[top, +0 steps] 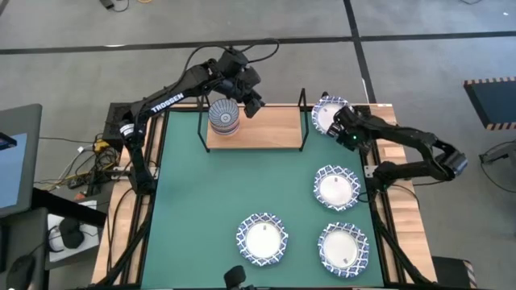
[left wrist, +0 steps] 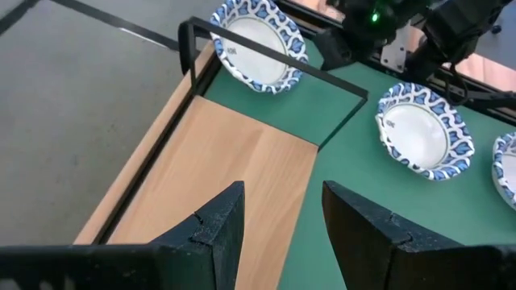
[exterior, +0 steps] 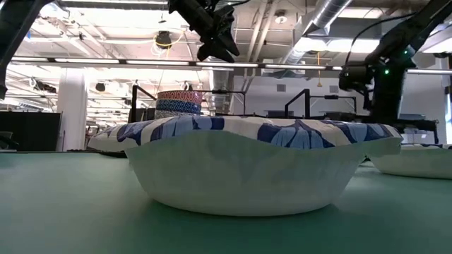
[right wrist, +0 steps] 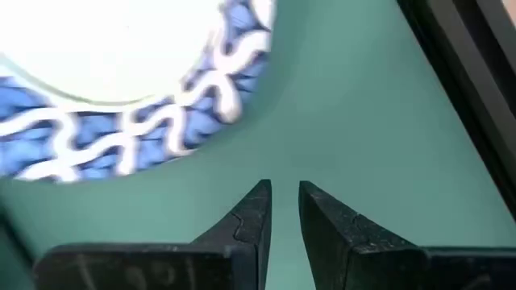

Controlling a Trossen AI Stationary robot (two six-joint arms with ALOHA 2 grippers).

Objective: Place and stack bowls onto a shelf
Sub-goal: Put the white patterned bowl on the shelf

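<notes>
The right pincer, its tips nearly together on nothing, hovers beside a white bowl just off the shelf (small bowls already stacked there); next comes gripping its rim. The left pincer waits, released.

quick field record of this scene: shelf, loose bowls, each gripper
shelf: wood board at the mat's far edge, holding a stack of small bowls at its left end
white bowls: one by the shelf's right end, three on the green mat
left gripper: open, above the shelf, empty
right gripper: fingers nearly together, empty, beside that far white bowl
</notes>
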